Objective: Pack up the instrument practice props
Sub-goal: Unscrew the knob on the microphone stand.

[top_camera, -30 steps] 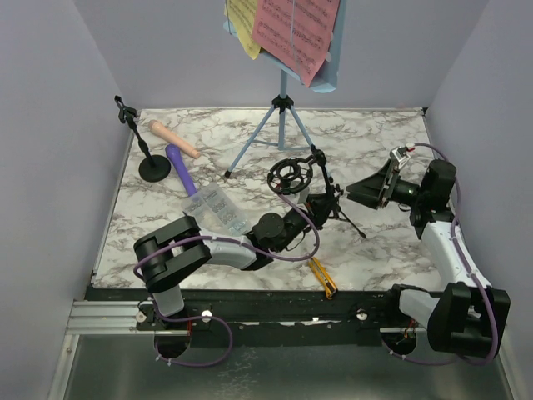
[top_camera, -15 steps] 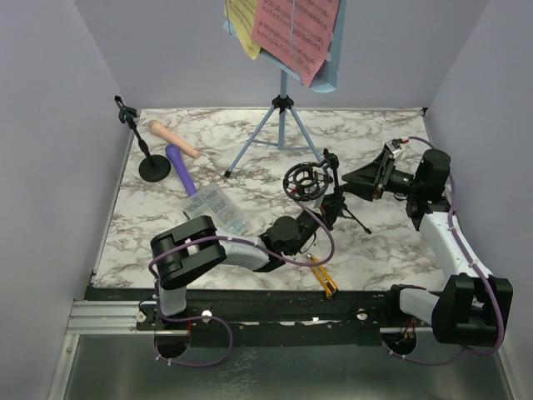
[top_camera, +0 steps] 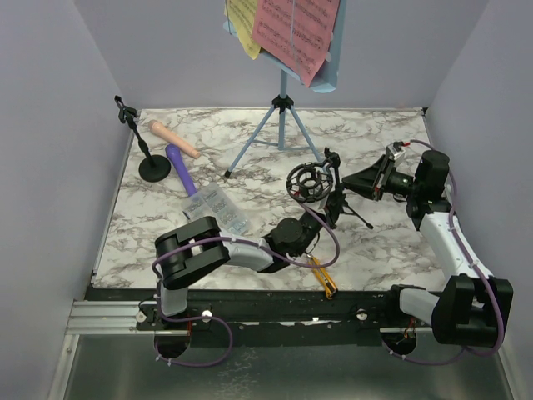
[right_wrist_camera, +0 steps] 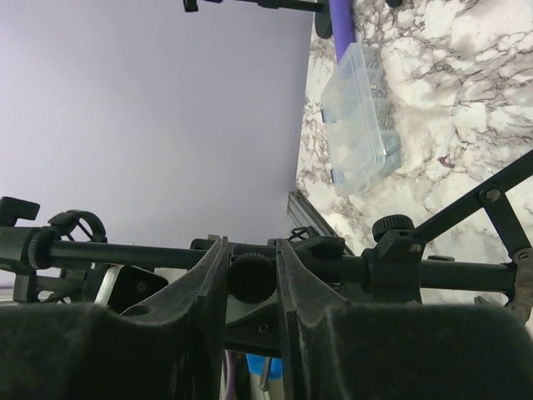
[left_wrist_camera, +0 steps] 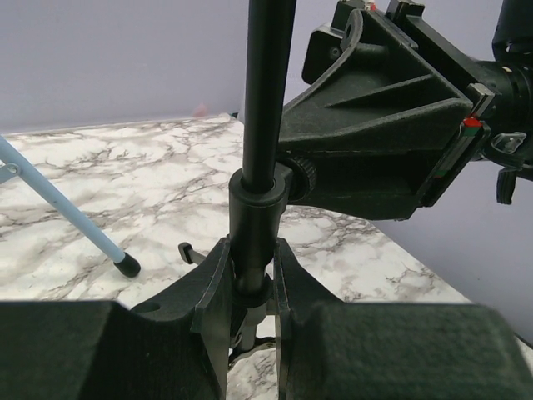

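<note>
**Marble table with music practice props; both claws on one mic stand**

- Marble-patterned table (top_camera: 383,133): carries everything below.
- Light-blue music stand (top_camera: 283,87): upright on tripod legs at the far middle. A pink page (top_camera: 296,33) and a yellow page (top_camera: 243,25) hang on its rack.
- Black tripod mic stand (left_wrist_camera: 268,83): right of centre, with a ring-shaped holder at its top.
  - Left claw (left_wrist_camera: 251,246): closed on the stand's pole at the collar, low down.
  - Right claw (right_wrist_camera: 250,250): reaches in from the right and is closing on a round knob on the same stand.
- Black mic stand with round base (top_camera: 154,168): upright near the far left edge.
- Clear plastic box (top_camera: 218,208): left of centre, just beside the left arm.
- Purple microphone (top_camera: 181,172): lying flat between the box and the round base.
- Beige microphone (top_camera: 175,139): lying flat just behind the purple one.
- Yellow-and-black knife (top_camera: 323,277): at the near edge.
</note>
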